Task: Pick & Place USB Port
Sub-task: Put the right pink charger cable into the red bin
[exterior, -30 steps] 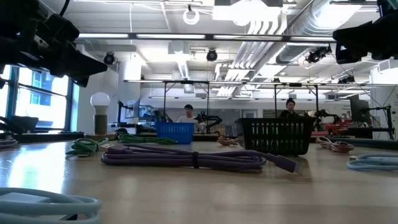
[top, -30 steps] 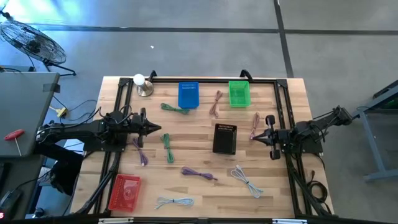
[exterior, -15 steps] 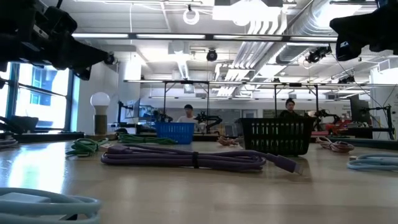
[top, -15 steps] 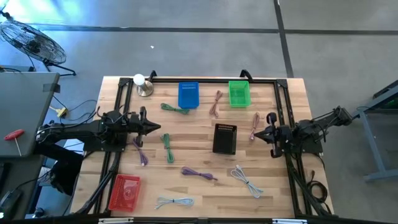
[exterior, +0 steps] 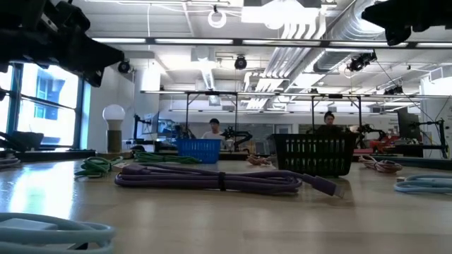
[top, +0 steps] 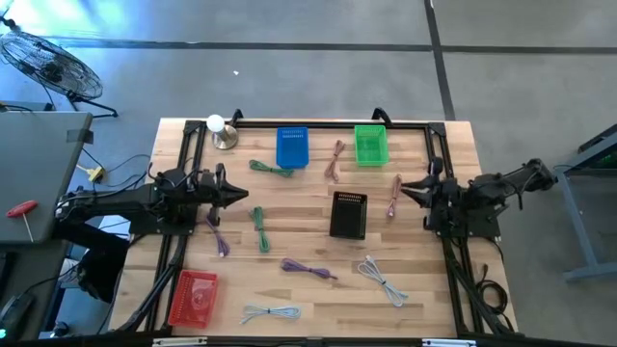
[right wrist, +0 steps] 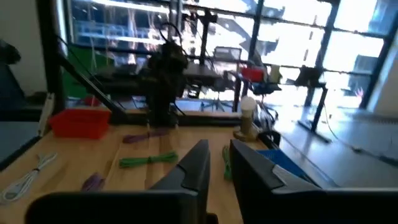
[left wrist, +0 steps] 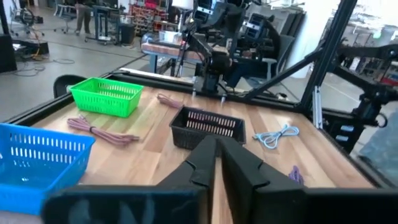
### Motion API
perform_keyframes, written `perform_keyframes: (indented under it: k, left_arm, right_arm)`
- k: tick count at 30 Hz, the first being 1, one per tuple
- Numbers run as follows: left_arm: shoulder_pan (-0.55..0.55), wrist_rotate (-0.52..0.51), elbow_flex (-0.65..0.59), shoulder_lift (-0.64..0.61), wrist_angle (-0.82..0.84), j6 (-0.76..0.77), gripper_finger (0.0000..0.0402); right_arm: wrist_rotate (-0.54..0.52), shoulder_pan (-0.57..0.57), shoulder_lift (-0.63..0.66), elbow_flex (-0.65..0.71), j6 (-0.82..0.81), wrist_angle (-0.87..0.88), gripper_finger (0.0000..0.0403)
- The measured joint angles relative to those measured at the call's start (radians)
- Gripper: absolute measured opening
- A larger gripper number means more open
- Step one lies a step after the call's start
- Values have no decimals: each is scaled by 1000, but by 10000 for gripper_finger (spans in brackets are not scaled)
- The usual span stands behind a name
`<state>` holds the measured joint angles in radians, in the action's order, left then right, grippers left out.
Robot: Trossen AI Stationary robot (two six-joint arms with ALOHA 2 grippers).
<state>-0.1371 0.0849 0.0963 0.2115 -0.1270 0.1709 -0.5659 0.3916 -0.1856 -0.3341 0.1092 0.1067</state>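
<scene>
Several bundled USB cables lie flat on the wooden table (top: 308, 241): a purple one (top: 308, 269) near the middle front, a green one (top: 258, 229), a pink one (top: 395, 193) and a pale one (top: 383, 280). My left gripper (top: 251, 196) hovers level above the table's left part, its fingers (left wrist: 205, 163) almost together with nothing between them. My right gripper (top: 405, 189) hovers level at the right side near the pink cable. A small gap shows between its fingers (right wrist: 194, 163), and it holds nothing.
A black basket (top: 348, 214) stands mid-table, with a blue basket (top: 291, 146) and a green basket (top: 370, 145) at the far edge and a red basket (top: 193, 297) at the near left. A lamp (top: 223, 132) stands far left. A black frame (top: 328, 123) rims the table.
My right gripper has risen well above the table and swung a little toward the far edge. My left gripper has risen slightly. No cable or basket has moved.
</scene>
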Motion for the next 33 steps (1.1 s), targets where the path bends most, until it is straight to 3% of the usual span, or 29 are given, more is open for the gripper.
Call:
perform_keyframes:
  k: [4,10,15,21,26,33]
  left_arm:
    - [0,-26,0,1,16,18,80]
    - [0,-97,2,0,14,43,159]
    - [0,-121,2,0,14,55,200]
    - [0,-122,3,0,14,73,209]
    - [0,-122,3,0,5,74,209]
    - [0,-128,3,0,3,74,209]
  right_arm:
    - [-20,0,-93,-99,-73,85,109]
    - [-136,0,-195,-279,-284,306,155]
    - [-218,0,-276,-420,-483,516,161]
    - [-290,-17,-408,-554,-840,829,157]
    - [-218,-103,-513,-622,-1267,1105,154]
    - [-47,-256,-646,-634,-1342,1181,136]
